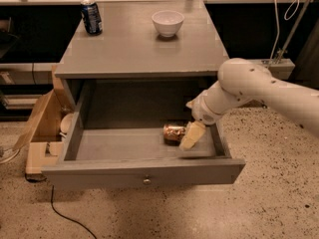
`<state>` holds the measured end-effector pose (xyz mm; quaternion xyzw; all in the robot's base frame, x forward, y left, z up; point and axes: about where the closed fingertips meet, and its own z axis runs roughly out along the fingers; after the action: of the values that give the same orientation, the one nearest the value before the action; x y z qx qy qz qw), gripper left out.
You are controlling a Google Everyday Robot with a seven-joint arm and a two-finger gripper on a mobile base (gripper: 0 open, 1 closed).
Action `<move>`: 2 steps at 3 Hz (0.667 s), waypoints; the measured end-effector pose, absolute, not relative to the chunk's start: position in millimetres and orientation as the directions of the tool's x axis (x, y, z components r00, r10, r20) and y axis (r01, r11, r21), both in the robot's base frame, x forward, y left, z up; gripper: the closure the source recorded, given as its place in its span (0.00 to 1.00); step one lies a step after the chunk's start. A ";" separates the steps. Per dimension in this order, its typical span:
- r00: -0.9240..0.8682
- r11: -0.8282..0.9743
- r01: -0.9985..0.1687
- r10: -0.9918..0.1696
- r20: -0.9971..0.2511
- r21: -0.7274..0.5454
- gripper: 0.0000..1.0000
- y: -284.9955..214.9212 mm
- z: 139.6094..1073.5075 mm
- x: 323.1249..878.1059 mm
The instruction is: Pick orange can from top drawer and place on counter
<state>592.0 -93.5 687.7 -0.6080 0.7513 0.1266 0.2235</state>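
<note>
- The can [173, 132] lies on its side in the open drawer [144, 169], right of its middle, at lower centre of the frame.
- The gripper [192, 135] is down inside the drawer at the can's right end, touching it or nearly so. It is open, not yet clamped on the can.
- Step in hand, by my judgement: the grasp. The can is not lifted yet.
- The next move calls for a firm hold, a lift clear of the drawer's walls, then up onto the table [134, 49], away from the bowl [168, 22] and blue can [91, 17].
</note>
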 end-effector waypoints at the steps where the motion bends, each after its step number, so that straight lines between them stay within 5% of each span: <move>1: -0.158 0.229 -0.969 -0.862 -0.481 -0.093 0.00 -83.5 670.4 604.1; 2: -0.155 0.226 -0.969 -0.875 -0.459 -0.104 0.00 -77.2 654.3 610.7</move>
<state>610.7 -77.2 654.3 -0.6125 0.7524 0.1080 0.2172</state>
